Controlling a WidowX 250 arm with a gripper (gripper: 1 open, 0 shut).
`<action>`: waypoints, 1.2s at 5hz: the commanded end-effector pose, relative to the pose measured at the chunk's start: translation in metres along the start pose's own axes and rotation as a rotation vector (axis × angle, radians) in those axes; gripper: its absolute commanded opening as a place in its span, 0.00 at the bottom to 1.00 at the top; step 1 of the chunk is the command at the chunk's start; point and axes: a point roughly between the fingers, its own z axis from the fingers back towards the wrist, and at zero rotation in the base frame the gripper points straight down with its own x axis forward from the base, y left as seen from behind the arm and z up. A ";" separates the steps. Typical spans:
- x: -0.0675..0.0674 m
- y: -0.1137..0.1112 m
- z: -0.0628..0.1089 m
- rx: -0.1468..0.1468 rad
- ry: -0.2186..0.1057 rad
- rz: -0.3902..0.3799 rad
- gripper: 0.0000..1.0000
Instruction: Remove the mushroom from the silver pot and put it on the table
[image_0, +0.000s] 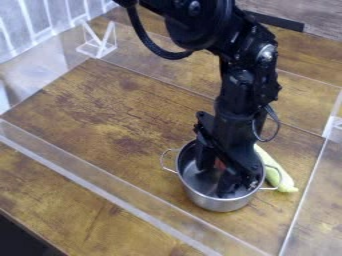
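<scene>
1. Where the black arm reaches straight down, its gripper (227, 180) sits inside the silver pot (201, 195); whether the jaws stand wide or narrow cannot be told, since the dark fingers blur into the pot's interior.
2. Silver pot: small, round, shiny metal, two loop handles visible, one at its left rim and one at its right; stands on the table (107, 110) toward the lower right of the view.
3. Mushroom (241, 186): only a small reddish patch shows inside the pot, between the gripper's fingers; whether the fingers touch it cannot be told.
4. Yellow-green vegetable (278, 174): long, lies on the table just beside the pot's right rim.
5. Table: brown wood planks with visible grain, bordered by clear acrylic walls (80, 175).
6. Clear acrylic stand (96, 40): upper left, well apart from the pot.
</scene>
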 end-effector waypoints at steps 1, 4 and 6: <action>0.004 -0.003 0.030 0.020 -0.088 -0.021 1.00; 0.003 0.004 0.040 0.019 -0.115 0.037 1.00; 0.007 0.002 0.050 0.010 -0.140 -0.012 1.00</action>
